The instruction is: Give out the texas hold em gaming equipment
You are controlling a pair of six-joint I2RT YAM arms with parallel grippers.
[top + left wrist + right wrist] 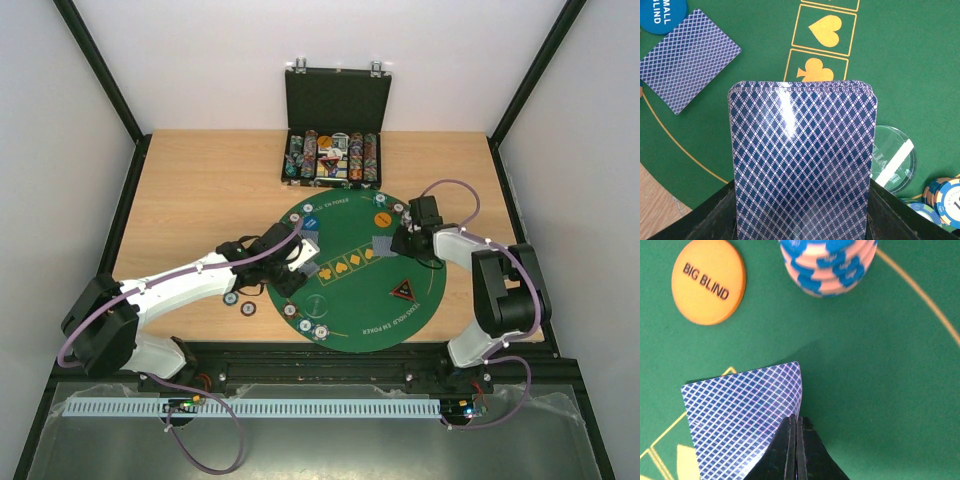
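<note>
The fingers of the left gripper [802, 222] stand apart and press on the two long sides of a deck of cards [802, 150]. The deck has its blue-patterned backs up and is over the left part of the green felt mat [900, 75]. To the right of the deck a club and a heart are printed. On its far side one loose card [687, 60] lies flat beside the blue button [660, 14]. On its near side are a clear disc [892, 157] and striped chips [942, 195].

The right gripper [796, 432] has its jaws closed fully on the right edge of a single card [740, 415], over the far right part of the mat. Farther away lie the orange button [708, 281] and a chip stack [829, 262]. The triangular marker [402, 291] lies near and right on the mat.
</note>
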